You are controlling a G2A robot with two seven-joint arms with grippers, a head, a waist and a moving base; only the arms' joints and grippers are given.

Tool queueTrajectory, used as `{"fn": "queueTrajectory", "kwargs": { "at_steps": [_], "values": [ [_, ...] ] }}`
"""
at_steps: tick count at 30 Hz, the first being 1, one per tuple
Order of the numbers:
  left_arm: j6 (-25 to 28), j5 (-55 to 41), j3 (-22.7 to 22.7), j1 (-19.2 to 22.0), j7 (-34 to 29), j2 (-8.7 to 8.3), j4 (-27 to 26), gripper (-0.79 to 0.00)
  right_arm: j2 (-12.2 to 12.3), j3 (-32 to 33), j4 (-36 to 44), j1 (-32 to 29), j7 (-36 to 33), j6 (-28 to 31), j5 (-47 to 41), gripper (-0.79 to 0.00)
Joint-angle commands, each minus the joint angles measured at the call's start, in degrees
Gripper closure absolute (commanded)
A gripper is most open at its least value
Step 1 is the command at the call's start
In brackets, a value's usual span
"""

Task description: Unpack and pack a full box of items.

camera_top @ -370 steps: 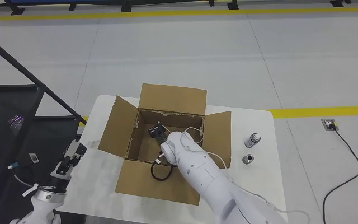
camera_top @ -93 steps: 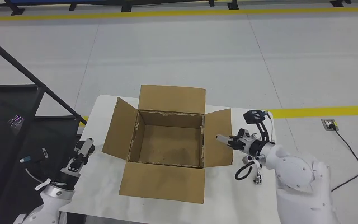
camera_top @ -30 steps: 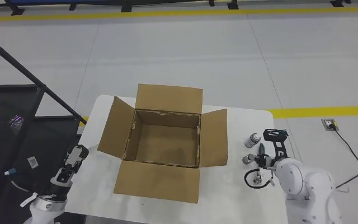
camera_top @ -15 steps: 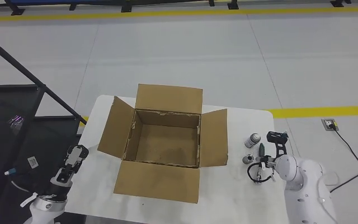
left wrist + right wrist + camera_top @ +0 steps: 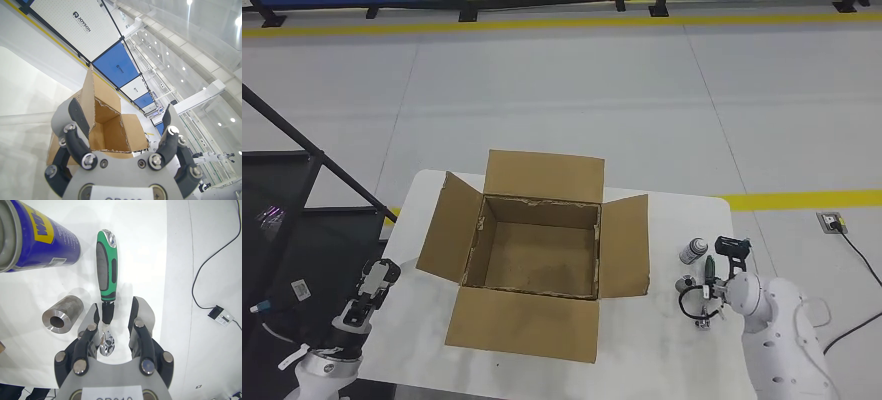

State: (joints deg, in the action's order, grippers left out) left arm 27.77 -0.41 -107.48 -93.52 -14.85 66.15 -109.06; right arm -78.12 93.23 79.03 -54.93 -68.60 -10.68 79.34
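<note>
**Wrench out of the box, set down and let go**

The box, which the right arm reached into earlier, now stands emptied in the middle of the counter. The wrench lies flat on the right, just beside the metal tube and near the spray can. The right hand has released it, fingers spread either side of its neck. Unpacking looks done, and packing would come next. The counter's right edge runs close by the wrench, so the free room is upward and toward the box. The left hand hangs open by the left edge.
</note>
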Motion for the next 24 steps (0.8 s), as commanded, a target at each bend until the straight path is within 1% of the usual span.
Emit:
{"fn": "queueTrajectory", "kwargs": {
  "at_steps": [1, 10, 15, 20, 21, 24],
  "values": [
    [0.0, 0.0, 0.0, 0.0, 0.0, 0.0, 0.0, -0.785, 0.0, 0.0, -0.8, 0.3, 0.1, -0.1, -0.5, -0.357],
    [0.0, 0.0, 0.0, 0.0, 0.0, 0.0, 0.0, -0.785, 0.2, -0.8, -2.8, 0.8, 0.7, -0.4, -1.2, -0.339],
    [0.0, 0.0, 0.0, 0.0, 0.0, 0.0, 0.0, -0.785, 0.4, -1.0, -3.4, 1.0, 0.8, -0.3, -1.5, -0.274],
    [0.0, 0.0, 0.0, 0.0, 0.0, 0.0, 0.0, -0.785, 0.5, -1.4, -4.6, 1.6, 0.7, -0.1, -2.0, -0.259],
    [0.0, 0.0, 0.0, 0.0, 0.0, 0.0, 0.0, -0.785, 0.6, -1.4, -4.7, 1.6, 0.7, -0.1, -2.1, -0.222],
    [0.0, 0.0, 0.0, 0.0, 0.0, 0.0, 0.0, -0.785, 0.7, -1.0, -4.3, 1.7, 0.9, -0.2, -2.7, -0.009]
  ]
}}
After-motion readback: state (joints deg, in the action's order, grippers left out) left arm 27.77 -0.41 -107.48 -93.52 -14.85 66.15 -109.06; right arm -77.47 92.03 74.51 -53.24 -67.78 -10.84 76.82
